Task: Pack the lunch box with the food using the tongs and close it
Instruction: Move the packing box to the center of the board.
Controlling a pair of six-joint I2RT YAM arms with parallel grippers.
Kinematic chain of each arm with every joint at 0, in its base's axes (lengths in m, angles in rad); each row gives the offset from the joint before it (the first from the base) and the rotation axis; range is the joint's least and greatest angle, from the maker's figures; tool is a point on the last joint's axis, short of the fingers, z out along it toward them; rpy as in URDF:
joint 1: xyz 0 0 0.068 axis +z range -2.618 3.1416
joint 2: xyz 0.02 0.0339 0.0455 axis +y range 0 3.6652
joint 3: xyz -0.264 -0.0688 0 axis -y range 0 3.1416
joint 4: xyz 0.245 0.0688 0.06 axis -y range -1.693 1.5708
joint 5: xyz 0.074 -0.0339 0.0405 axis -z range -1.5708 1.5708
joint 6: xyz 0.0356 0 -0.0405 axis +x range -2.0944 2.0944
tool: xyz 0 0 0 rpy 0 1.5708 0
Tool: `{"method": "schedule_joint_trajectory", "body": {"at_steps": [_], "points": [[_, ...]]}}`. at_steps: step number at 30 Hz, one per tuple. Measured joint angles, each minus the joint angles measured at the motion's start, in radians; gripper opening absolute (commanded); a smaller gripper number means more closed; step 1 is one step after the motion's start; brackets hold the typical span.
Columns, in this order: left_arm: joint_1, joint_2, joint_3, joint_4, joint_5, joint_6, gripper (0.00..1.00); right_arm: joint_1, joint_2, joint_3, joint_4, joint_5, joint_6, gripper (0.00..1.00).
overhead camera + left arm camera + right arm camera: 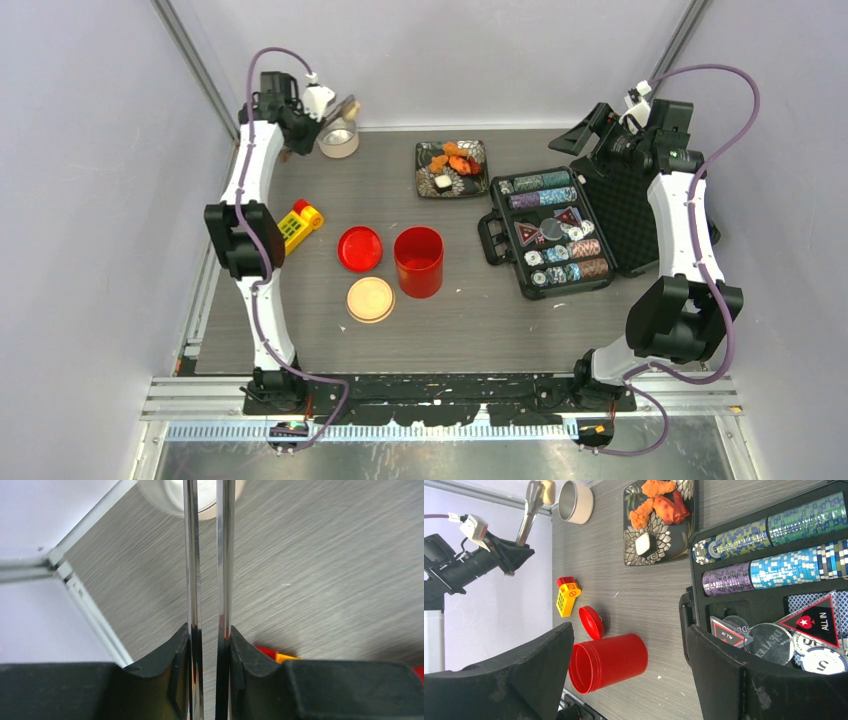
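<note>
1. nearest the arm bases, a beige disc lid (371, 299) lies flat just beside the upright, open red cylindrical canister (419, 261); the red round lid (359, 248) lies just left of the canister.
2. farther out, the dark patterned plate (421, 185) carries the orange toy food pieces (457, 158).
3. the right gripper (629, 635) hangs over the open black poker-chip case (560, 235), jaws wide and empty.
4. in the far-left corner, the left gripper (210, 635) clamps the long thin silver tongs (192, 570); their tips pinch a tan ball (547, 490) just beside the cream round tub (338, 140).

Bright, even overhead light washes the grey surface (460, 330), leaving only soft, short shadows. Seen from the left wrist, the tongs (192, 555) glint with glare and the cream tub (160, 500) beyond is blurred.
</note>
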Motion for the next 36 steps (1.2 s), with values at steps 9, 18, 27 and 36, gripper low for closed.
{"method": "schedule_joint_trajectory", "body": {"at_steps": [9, 18, 27, 36], "points": [[0.092, 0.001, -0.01, 0.037, -0.028, -0.016, 0.23, 0.0, 0.0, 0.0, 0.0, 0.0, 0.006, 0.87], [0.09, 0.042, -0.059, 0.088, -0.046, 0.037, 0.23, 0.0, 0.0, 0.0, 0.0, 0.0, 0.01, 0.87], [0.076, 0.105, -0.063, 0.094, -0.094, 0.097, 0.25, 0.0, 0.0, -0.002, 0.002, 0.0, 0.012, 0.87], [0.041, 0.105, -0.123, 0.129, -0.115, 0.159, 0.25, 0.0, 0.0, -0.01, 0.006, 0.0, 0.013, 0.87]]}}
